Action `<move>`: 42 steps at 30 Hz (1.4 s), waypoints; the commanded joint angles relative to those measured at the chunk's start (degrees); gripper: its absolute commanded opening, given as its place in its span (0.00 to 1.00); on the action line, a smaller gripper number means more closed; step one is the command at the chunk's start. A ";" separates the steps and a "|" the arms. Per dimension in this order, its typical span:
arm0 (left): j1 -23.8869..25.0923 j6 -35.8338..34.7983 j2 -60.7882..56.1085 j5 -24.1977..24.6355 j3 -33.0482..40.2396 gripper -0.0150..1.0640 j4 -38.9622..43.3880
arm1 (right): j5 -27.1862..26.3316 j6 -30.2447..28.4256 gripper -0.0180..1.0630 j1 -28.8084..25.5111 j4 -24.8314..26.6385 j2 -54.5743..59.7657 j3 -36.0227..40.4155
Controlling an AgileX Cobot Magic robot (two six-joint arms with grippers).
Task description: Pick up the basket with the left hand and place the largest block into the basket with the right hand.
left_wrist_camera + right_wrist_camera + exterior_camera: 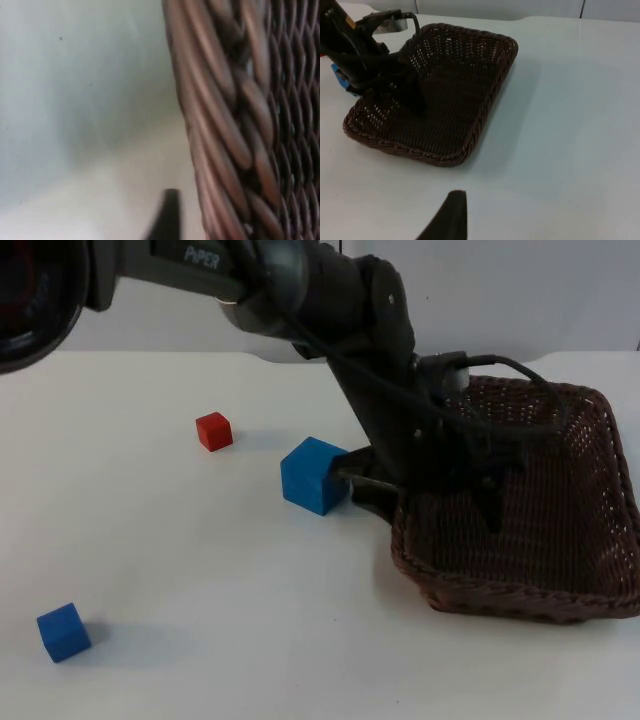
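White tabletop (200, 560) runs back to a grey partition wall, and on it the left gripper (440, 475) works at the near-left wall of the brown wicker basket (560, 540). Its fingers (495, 505) straddle that wall: one dark finger reaches down inside the basket, as the right wrist view shows (415, 100), and the other stands outside the braided rim (220, 125). Whether they are already clamped on the wicker or only set around it, I cannot tell. The basket sits flat on the tabletop, not lifted.

Just outside the fingers, touching or nearly touching the outer one, lies the large blue block (314, 475), the largest of the three. Farther out from the fingers, beyond that block, sits a small red block (213, 431); well away toward the near edge lies a smaller blue block (64, 632).

The right gripper (451, 215) waits off the near side of the basket, one fingertip over bare tabletop; its finger state cannot be read.

By my judgement the step in hand is the left arm's grasp on the basket. Next it calls for a firm pinch on the rim and a level lift, taken without nudging the large blue block. The right arm then has to come across to that block.
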 commanded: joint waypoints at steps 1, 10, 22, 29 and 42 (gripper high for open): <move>-0.39 -1.08 -0.12 1.00 -0.32 0.52 0.23 | -0.20 -0.38 0.99 -0.23 -0.61 -0.18 0.04; -0.39 -1.08 -0.43 1.38 -0.32 0.01 -3.32 | -0.20 -0.38 0.99 -0.23 -0.61 -0.18 0.04; -0.39 -1.76 -6.78 2.49 -0.32 0.01 -4.57 | -0.20 -0.38 0.99 -0.23 -0.61 -0.18 0.04; -0.39 -1.90 -9.66 4.16 -0.32 0.01 -4.92 | -0.20 -0.38 0.99 -0.23 -0.61 -0.18 0.04; -0.39 -1.90 -11.90 10.24 -0.11 0.01 -2.88 | -0.20 -0.38 0.99 -0.23 -0.61 -0.18 0.04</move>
